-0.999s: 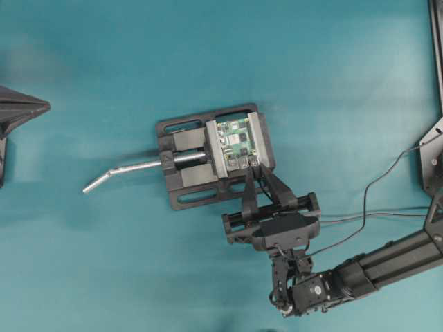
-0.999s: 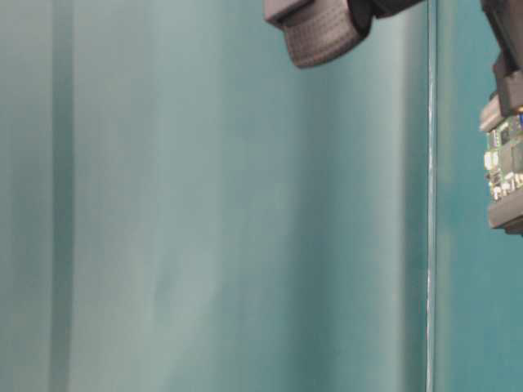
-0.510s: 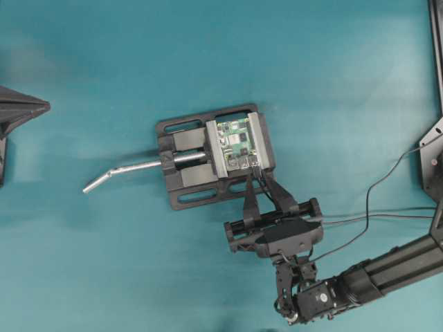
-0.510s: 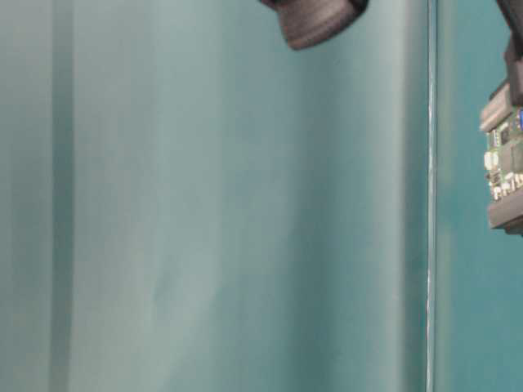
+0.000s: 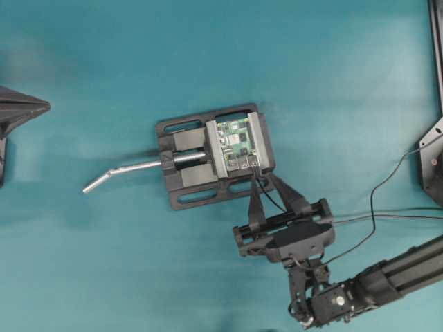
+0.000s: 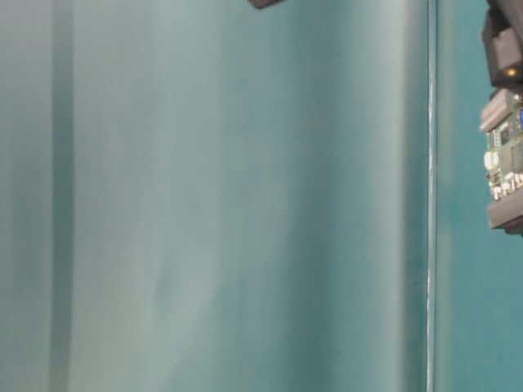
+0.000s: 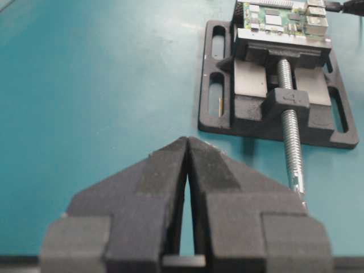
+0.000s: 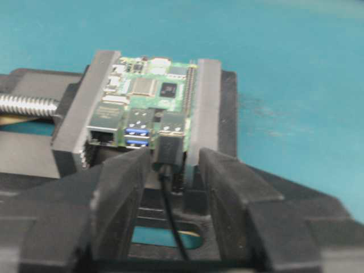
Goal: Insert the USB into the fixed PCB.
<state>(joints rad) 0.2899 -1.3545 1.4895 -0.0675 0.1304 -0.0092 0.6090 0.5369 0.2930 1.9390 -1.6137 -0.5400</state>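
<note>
The fixed PCB (image 5: 235,143), small and green, is clamped in a black vise (image 5: 187,173). In the right wrist view the USB (image 8: 170,149) sits plugged into a silver port on the PCB (image 8: 153,91) front edge, its thin black cable (image 8: 173,222) trailing back between my fingers. My right gripper (image 8: 174,163) is open, its fingers standing apart on either side of the plug without touching it. From overhead that gripper (image 5: 265,180) is just below the vise's lower right corner. My left gripper (image 7: 187,140) is shut and empty, far left of the vise (image 7: 273,108).
The vise's silver screw handle (image 5: 131,169) sticks out to the left. The black cable (image 5: 374,200) loops off to the right toward the arm mounts (image 5: 432,159). At table level the PCB (image 6: 507,159) shows only at the right edge.
My right gripper has opened wider and backed away down and to the right from the board. The plug stays in the port. The left gripper has not moved.
</note>
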